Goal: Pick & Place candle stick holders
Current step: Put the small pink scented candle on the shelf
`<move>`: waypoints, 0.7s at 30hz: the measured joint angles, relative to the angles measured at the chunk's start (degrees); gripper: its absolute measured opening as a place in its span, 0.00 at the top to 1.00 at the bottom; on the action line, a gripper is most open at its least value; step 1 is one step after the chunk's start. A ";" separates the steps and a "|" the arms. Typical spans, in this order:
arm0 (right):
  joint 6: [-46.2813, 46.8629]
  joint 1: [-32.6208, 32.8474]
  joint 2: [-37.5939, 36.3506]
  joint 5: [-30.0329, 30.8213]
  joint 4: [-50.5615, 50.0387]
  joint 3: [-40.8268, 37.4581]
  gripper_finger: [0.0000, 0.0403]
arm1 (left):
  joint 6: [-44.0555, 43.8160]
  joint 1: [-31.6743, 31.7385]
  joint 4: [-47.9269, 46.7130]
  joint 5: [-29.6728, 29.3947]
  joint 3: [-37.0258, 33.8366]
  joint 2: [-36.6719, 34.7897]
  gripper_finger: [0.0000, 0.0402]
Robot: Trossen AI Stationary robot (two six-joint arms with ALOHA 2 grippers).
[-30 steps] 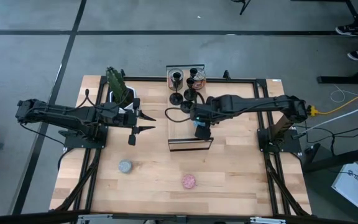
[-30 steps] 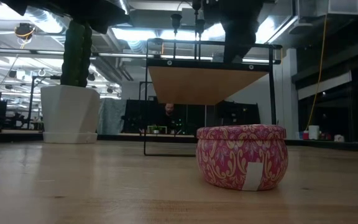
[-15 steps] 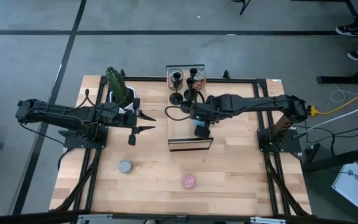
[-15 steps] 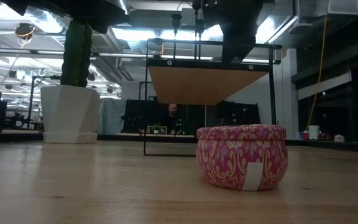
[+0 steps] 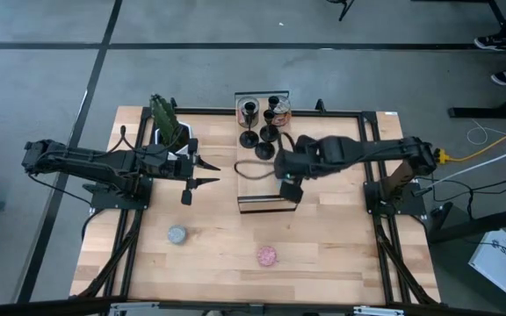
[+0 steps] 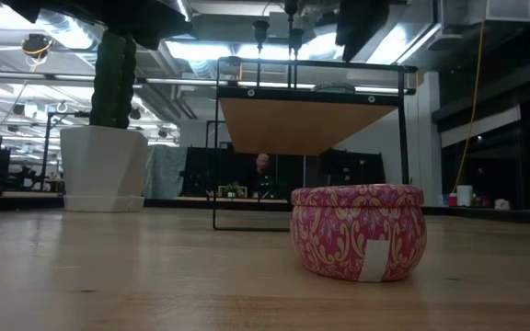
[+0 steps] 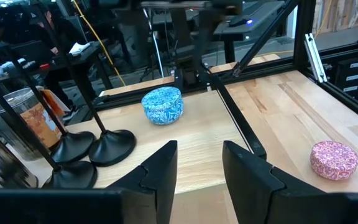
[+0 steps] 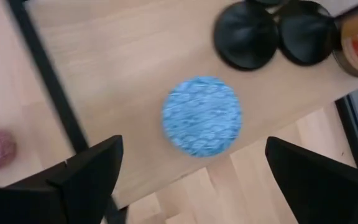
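A: High view first. Right tool has lifted higher over the raised shelf since a second ago, still above the blue tin. Candle stick holders are unchanged at the shelf's back. Left tool hangs over the worktop near the plant pot, same as before.

B: Low view?

A: Pink tin in front, unmoved. Dark arm bulk above the shelf has lifted mostly out of frame.

B: Left wrist?

A: Fingers partly apart, holding nothing. Blue tin on the shelf, holder bases beside it.

B: Right wrist?

A: Fingers spread wide and empty above the blue tin; two holder bases near it.
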 joint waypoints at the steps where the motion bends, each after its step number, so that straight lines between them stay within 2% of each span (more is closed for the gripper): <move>1: -0.02 1.08 0.00 0.51 -0.13 0.00 0.02 | 0.00 0.00 0.00 0.00 0.00 0.01 0.69; 9: -0.31 10.20 0.04 4.04 1.24 -0.02 0.02 | 0.00 0.02 0.00 0.00 0.00 0.02 0.70; 21: -3.74 22.29 2.37 4.09 9.00 -3.51 0.02 | 0.00 0.02 -0.02 0.00 0.00 0.00 0.69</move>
